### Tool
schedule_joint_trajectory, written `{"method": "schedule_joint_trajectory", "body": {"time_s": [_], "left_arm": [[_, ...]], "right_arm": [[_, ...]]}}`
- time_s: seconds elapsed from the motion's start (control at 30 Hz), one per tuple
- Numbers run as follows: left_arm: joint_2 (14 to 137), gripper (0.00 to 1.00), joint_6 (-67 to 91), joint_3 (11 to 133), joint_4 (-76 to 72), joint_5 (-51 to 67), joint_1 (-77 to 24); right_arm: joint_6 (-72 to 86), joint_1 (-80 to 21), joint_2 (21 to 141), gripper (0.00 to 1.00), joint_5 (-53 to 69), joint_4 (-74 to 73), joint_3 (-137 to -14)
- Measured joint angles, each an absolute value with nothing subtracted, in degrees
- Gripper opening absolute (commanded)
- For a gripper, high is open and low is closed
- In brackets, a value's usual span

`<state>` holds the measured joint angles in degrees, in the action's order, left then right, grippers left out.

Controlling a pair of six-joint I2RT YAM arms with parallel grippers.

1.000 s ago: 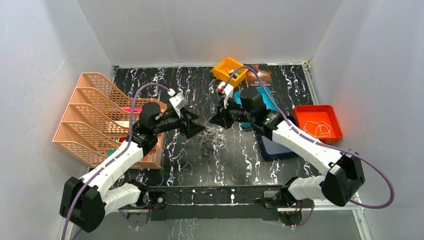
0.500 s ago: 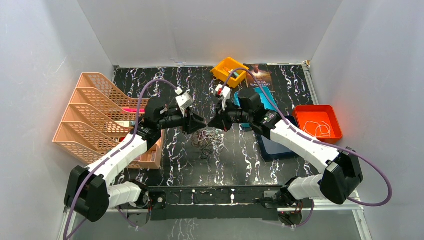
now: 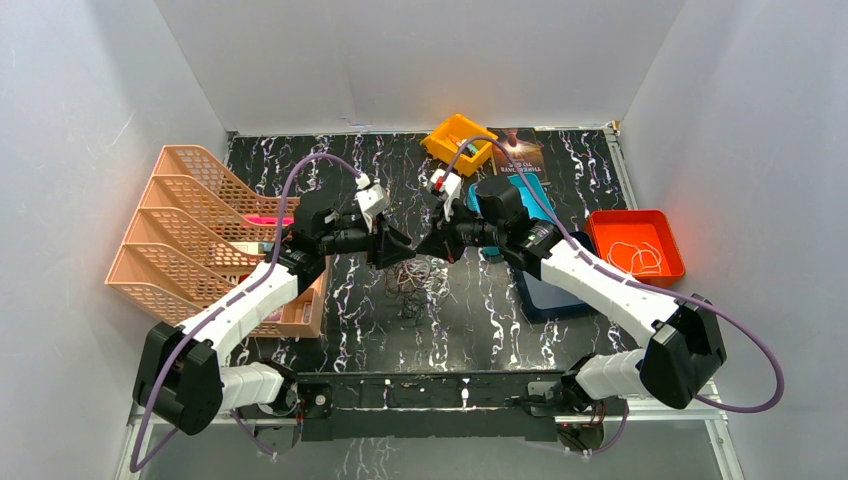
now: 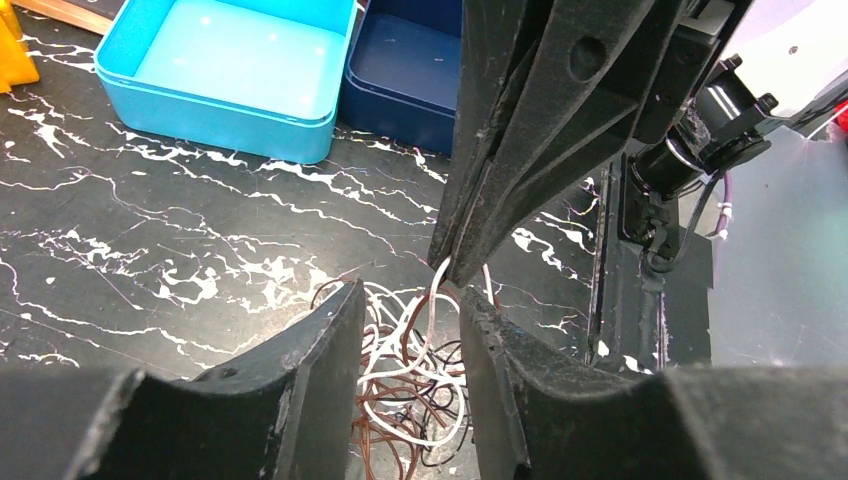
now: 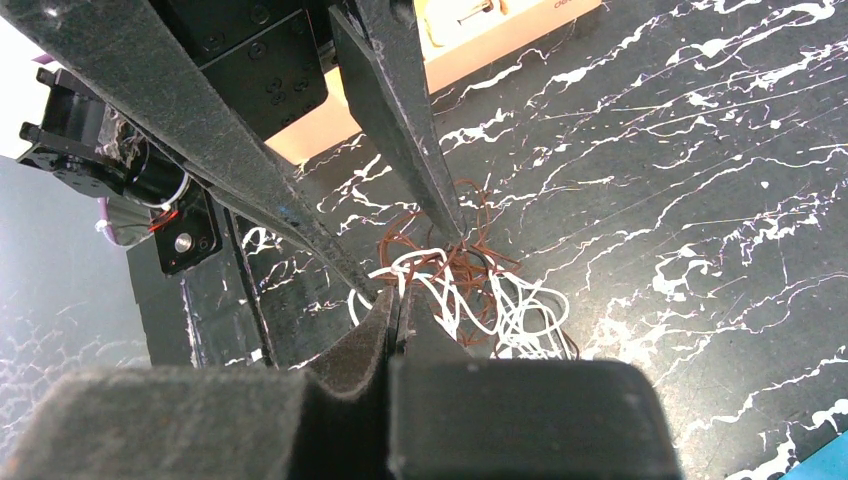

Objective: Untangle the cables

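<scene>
The cables [image 3: 412, 282] are a small clump of thin white, reddish-brown and black loops on the black marbled table, between the two grippers. My right gripper [image 3: 428, 248] is shut on a white strand at the clump's top; in the right wrist view its tips [image 5: 395, 297] pinch that strand, with the cables [image 5: 480, 290] just beyond. My left gripper [image 3: 400, 250] is open. In the left wrist view it [image 4: 410, 295] straddles the cables [image 4: 420, 370], with the right gripper's tip [image 4: 455, 270] just above the gap. The left fingers [image 5: 420, 150] show in the right wrist view.
Peach stacked file trays [image 3: 200, 230] stand at the left. An orange bin [image 3: 458, 140] and a book are at the back. A teal box [image 4: 230, 60] and a dark blue box [image 4: 410, 70] lie under the right arm. A red tray [image 3: 635, 245] with white cable is at the right.
My left gripper has moved slightly right, closing in on the right gripper above the clump. The right gripper has shifted slightly left. The clump lies about where it was.
</scene>
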<state>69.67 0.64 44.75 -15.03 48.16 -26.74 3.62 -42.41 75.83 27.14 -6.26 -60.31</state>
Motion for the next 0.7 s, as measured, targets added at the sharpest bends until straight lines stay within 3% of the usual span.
{"method": "schedule_joint_trajectory", "body": {"time_s": [0.43, 0.7], "left_arm": [[70.1, 0.22, 1.1, 44.8, -15.0, 50.0, -26.7], [70.1, 0.00, 1.1, 44.8, -15.0, 50.2, -26.7]], "right_arm": [[3.6, -42.4, 75.8, 0.00, 27.2, -6.2, -60.3], [3.7, -42.4, 75.8, 0.00, 27.2, -6.2, -60.3]]}}
